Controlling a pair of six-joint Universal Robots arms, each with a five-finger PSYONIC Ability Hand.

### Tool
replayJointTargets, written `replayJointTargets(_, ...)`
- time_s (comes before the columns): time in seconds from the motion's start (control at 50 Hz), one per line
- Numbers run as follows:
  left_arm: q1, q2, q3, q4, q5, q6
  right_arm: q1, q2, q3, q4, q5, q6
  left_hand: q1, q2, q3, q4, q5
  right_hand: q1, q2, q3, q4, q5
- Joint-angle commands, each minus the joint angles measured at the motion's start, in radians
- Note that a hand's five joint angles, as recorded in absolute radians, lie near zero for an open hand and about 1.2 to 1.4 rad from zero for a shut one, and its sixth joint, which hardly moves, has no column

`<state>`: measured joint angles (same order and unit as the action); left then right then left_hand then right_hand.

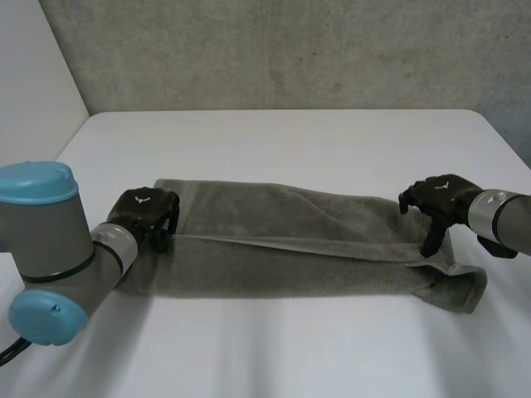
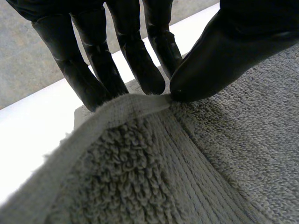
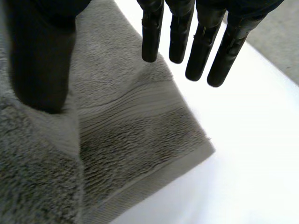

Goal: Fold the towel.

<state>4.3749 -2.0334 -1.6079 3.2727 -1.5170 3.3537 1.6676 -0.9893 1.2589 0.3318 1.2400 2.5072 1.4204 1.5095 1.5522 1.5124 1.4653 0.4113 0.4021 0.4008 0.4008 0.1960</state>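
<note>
A grey towel point(image 1: 290, 249) lies lengthwise across the white table point(image 1: 290, 141), with one long layer folded over another. My left hand point(image 1: 145, 207) is at the towel's left end. In the left wrist view its fingers point(image 2: 135, 51) and thumb point(image 2: 219, 56) pinch the hem of the towel's point(image 2: 187, 172) upper layer. My right hand point(image 1: 440, 197) is at the right end, near the far corner. There its fingers point(image 3: 201, 42) hang straight above the towel point(image 3: 121, 126), with the thumb point(image 3: 42, 60) set apart on the cloth and nothing held between them.
The table's front strip lies bare below the towel, and a wide bare area stretches behind it to the grey wall point(image 1: 290, 50). The towel's right corner point(image 1: 469, 290) juts out past my right hand.
</note>
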Motion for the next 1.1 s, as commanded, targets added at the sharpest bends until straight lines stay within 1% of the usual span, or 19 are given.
replayJointTargets(0.02,0.003,0.001,0.003,0.001,-0.003,-0.002,0.031,-0.175,0.099,-0.037,0.016,0.062,-0.024,-0.113,-0.156,-0.116,-0.244,-0.144,-0.135,-0.134,-0.134,-0.104)
replayJointTargets(0.06,0.005,0.002,0.002,0.001,-0.003,-0.004,0.041,-0.294,0.205,-0.069,0.013,0.071,-0.024,-0.113,-0.156,-0.116,-0.244,-0.153,-0.144,-0.143,-0.143,-0.112)
replayJointTargets(0.08,0.005,0.004,-0.001,0.001,-0.002,-0.005,0.041,-0.295,0.206,-0.069,0.013,0.071,-0.024,-0.113,-0.156,-0.116,-0.244,-0.153,-0.144,-0.143,-0.143,-0.112)
replayJointTargets(0.12,0.008,0.006,-0.004,0.001,0.000,-0.005,0.047,-0.392,0.313,-0.111,0.015,0.065,-0.024,-0.113,-0.156,-0.116,-0.244,-0.153,-0.144,-0.143,-0.143,-0.112)
replayJointTargets(0.14,0.008,0.009,-0.009,0.002,0.000,-0.005,0.047,-0.393,0.313,-0.111,0.015,0.065,-0.024,-0.113,-0.156,-0.116,-0.244,-0.153,-0.144,-0.143,-0.143,-0.112)
replayJointTargets(0.16,0.009,0.010,-0.010,0.002,0.000,-0.005,0.053,-0.434,0.364,-0.131,0.016,0.062,-0.024,-0.113,-0.156,-0.116,-0.244,-0.150,-0.141,-0.140,-0.140,-0.109)
replayJointTargets(0.18,0.009,0.010,-0.010,0.002,0.000,-0.005,0.054,-0.434,0.364,-0.131,0.016,0.062,-0.024,-0.113,-0.156,-0.116,-0.244,-0.150,-0.141,-0.140,-0.140,-0.109)
replayJointTargets(0.22,0.009,0.012,-0.015,0.005,0.000,-0.005,0.061,-0.472,0.434,-0.167,0.029,0.061,-0.024,-0.113,-0.156,-0.116,-0.244,-0.150,-0.141,-0.140,-0.140,-0.109)
replayJointTargets(0.34,0.008,0.013,-0.023,0.007,0.000,-0.004,0.057,-0.465,0.487,-0.208,0.029,0.038,-0.024,-0.113,-0.156,-0.116,-0.244,-0.150,-0.141,-0.140,-0.140,-0.109)
replayJointTargets(0.44,0.009,0.013,-0.030,0.008,0.001,-0.004,0.047,-0.396,0.507,-0.224,0.045,0.009,-0.024,-0.113,-0.156,-0.116,-0.244,-0.141,-0.132,-0.131,-0.131,-0.101)
replayJointTargets(0.56,0.009,0.012,-0.033,0.008,0.000,-0.004,0.054,-0.407,0.548,-0.226,0.050,0.007,-0.024,-0.113,-0.156,-0.116,-0.244,-0.141,-0.132,-0.131,-0.131,-0.101)
replayJointTargets(0.62,0.009,0.010,-0.038,0.012,0.001,-0.004,0.061,-0.454,0.576,-0.224,0.050,0.007,-0.024,-0.113,-0.156,-0.116,-0.244,-0.141,-0.132,-0.131,-0.131,-0.101)
replayJointTargets(0.66,0.009,0.007,-0.036,0.013,0.001,-0.004,0.066,-0.514,0.621,-0.226,0.039,0.004,-0.024,-0.113,-0.156,-0.116,-0.244,-0.141,-0.132,-0.131,-0.131,-0.101)
replayJointTargets(0.72,0.009,0.002,-0.032,0.013,0.001,-0.004,0.070,-0.545,0.648,-0.232,0.032,0.001,-0.024,-0.113,-0.156,-0.116,-0.244,-0.133,-0.123,-0.122,-0.122,-0.092)
replayJointTargets(0.76,0.009,-0.001,-0.032,0.013,0.001,-0.004,0.086,-0.607,0.706,-0.238,0.016,-0.033,-0.024,-0.113,-0.156,-0.116,-0.244,-0.121,-0.112,-0.110,-0.110,-0.080)
replayJointTargets(0.86,0.009,-0.001,-0.033,0.013,0.001,-0.004,0.087,-0.637,0.780,-0.261,0.007,-0.111,-0.024,-0.113,-0.156,-0.116,-0.244,-0.109,-0.100,-0.099,-0.099,-0.068)
replayJointTargets(1.0,0.009,-0.001,-0.036,0.013,0.001,-0.004,0.073,-0.600,0.807,-0.313,0.018,-0.116,-0.024,-0.113,-0.156,-0.116,-0.244,-0.109,-0.100,-0.099,-0.099,-0.068)
replayJointTargets(1.04,0.009,-0.001,-0.036,0.013,0.001,-0.004,0.058,-0.528,0.800,-0.362,0.025,-0.117,-0.024,-0.113,-0.156,-0.116,-0.244,-0.074,-0.065,-0.064,-0.064,-0.033)
replayJointTargets(1.1,0.009,0.001,-0.038,0.013,0.001,-0.004,0.049,-0.503,0.792,-0.384,0.030,-0.119,-0.024,-0.113,-0.156,-0.116,-0.244,-0.036,-0.026,-0.025,-0.025,0.005)
